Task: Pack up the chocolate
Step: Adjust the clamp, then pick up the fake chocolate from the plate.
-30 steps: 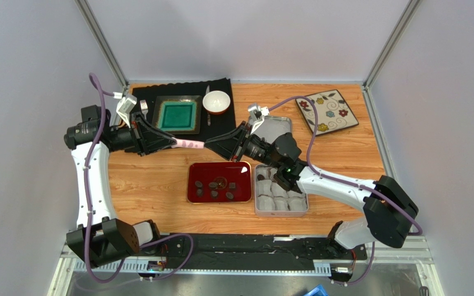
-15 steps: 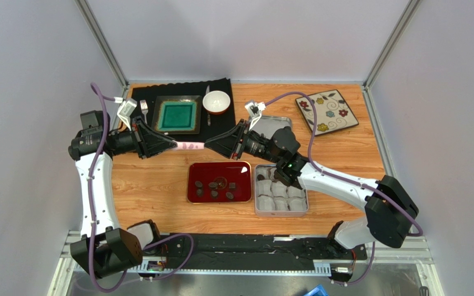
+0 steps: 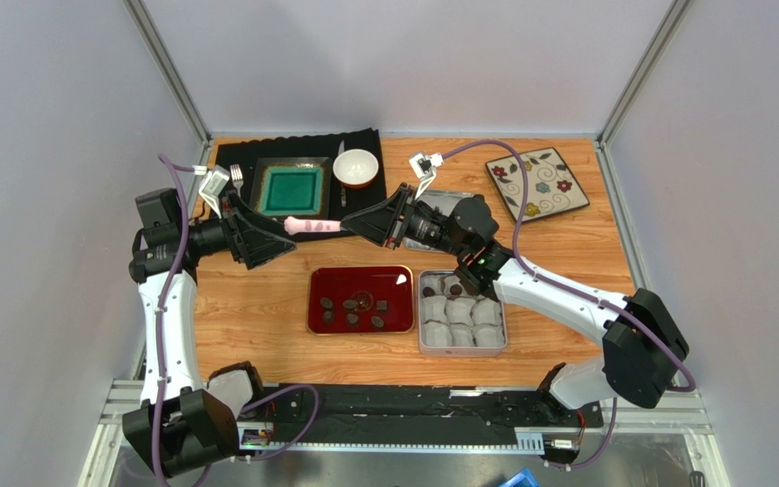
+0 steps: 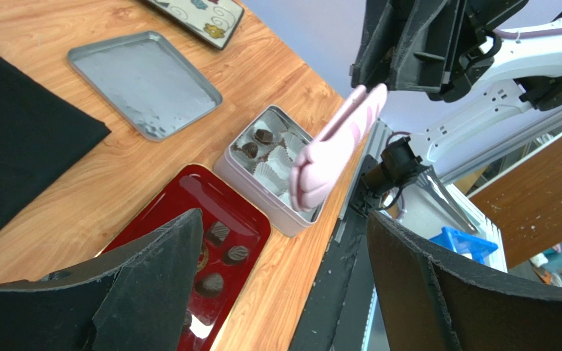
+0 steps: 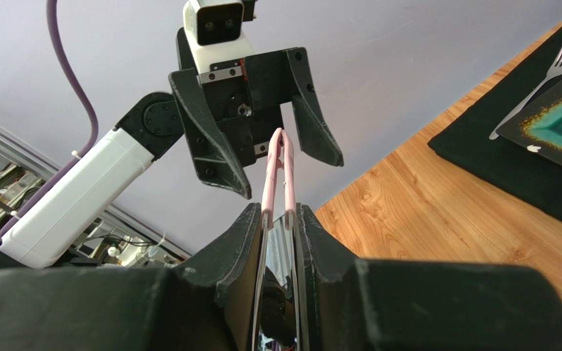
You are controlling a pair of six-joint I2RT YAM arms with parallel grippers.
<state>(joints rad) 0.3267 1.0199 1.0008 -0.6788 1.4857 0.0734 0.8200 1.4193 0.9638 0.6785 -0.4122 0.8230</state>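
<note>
I see most of the chocolate (image 3: 351, 319) lying loose in the red tray (image 3: 383, 282) at the centre of the counter (image 3: 251, 294), six or so dark pieces scattered over its lower half. A few more pieces sit in the top row of paper cups (image 3: 460, 330) inside the tin (image 3: 462, 352), which stands just right of the tray, touching or nearly so. The remaining cups look white and unfilled from above.

Above the tray, clear of the counter, the right gripper (image 5: 276, 212) has its jaws pinched narrow on the pink tongs (image 3: 312, 224), gripping them by the handle end. The tongs stick out to the left of the frame, level with the green plate's (image 3: 292, 190) lower edge.

The left gripper (image 4: 284, 218) faces them with its jaws spread wide. On my left wrist feed the free end of the tongs hangs in that gap and touches neither side.

The tin's lid (image 4: 145, 80) lies flat beyond the tin, partly under the right arm. A black mat (image 3: 236, 157) with the plate and a bowl (image 3: 356, 167) fills the upper left of the counter.
</note>
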